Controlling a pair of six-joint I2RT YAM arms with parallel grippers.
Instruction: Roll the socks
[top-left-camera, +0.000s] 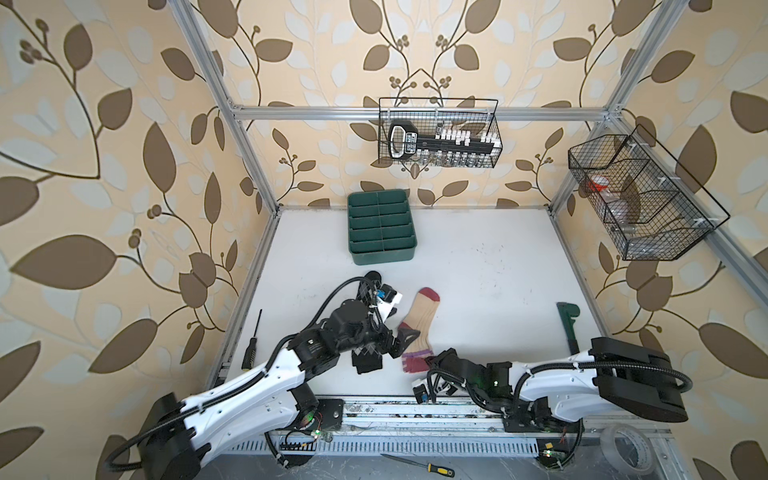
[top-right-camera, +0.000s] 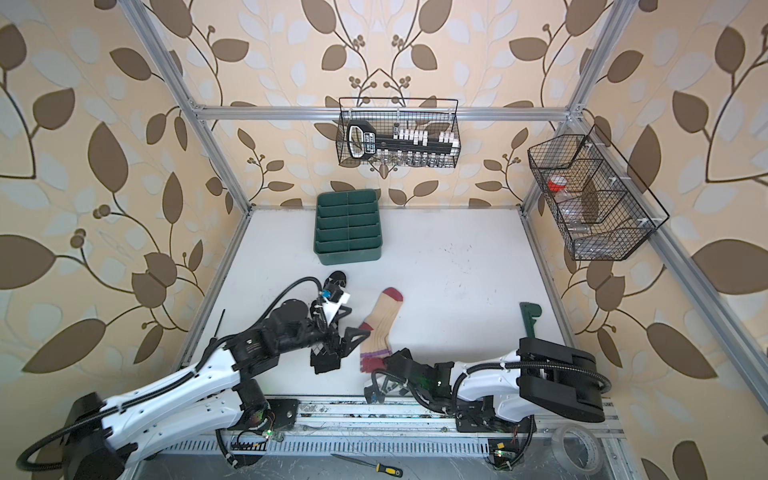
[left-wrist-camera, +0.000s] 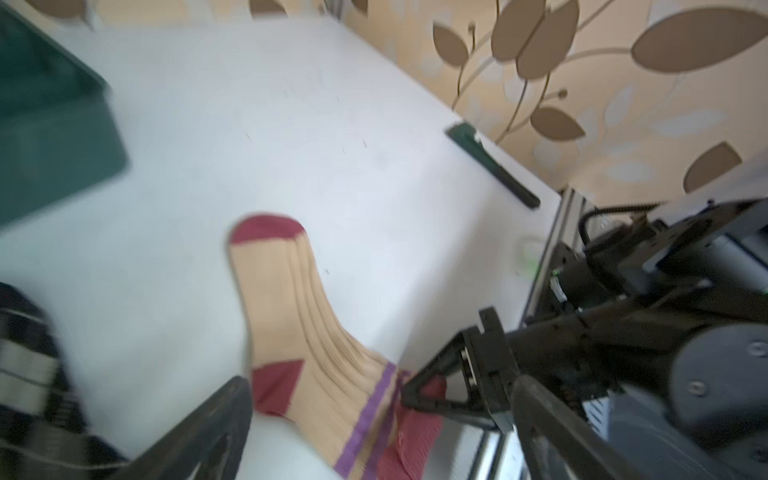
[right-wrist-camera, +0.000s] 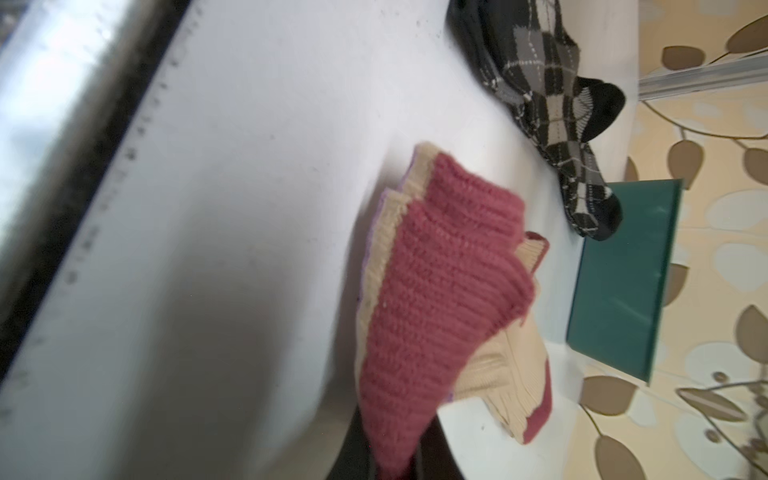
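Observation:
The ribbed beige sock (top-left-camera: 419, 320) (top-right-camera: 380, 318) lies on the white table with its maroon toe pointing to the back. My right gripper (top-left-camera: 430, 361) (top-right-camera: 388, 361) is shut on its maroon cuff (right-wrist-camera: 436, 291), which it lifts off the table into a peak; its black fingertips (left-wrist-camera: 409, 392) pinch the cuff edge. My left gripper (top-left-camera: 401, 343) (top-right-camera: 351, 340) stands open beside the sock's maroon heel (left-wrist-camera: 276, 384), nothing between its fingers. The black-grey-white argyle sock (top-left-camera: 368, 361) (right-wrist-camera: 548, 95) lies under the left arm, mostly hidden in both top views.
A green divided tray (top-left-camera: 380, 226) stands at the back middle. A green-handled wrench (top-left-camera: 567, 320) lies at the right edge, a black screwdriver (top-left-camera: 251, 345) at the left edge. Two wire baskets (top-left-camera: 438, 133) hang on the frame. A tape roll (top-left-camera: 627, 449) sits front right.

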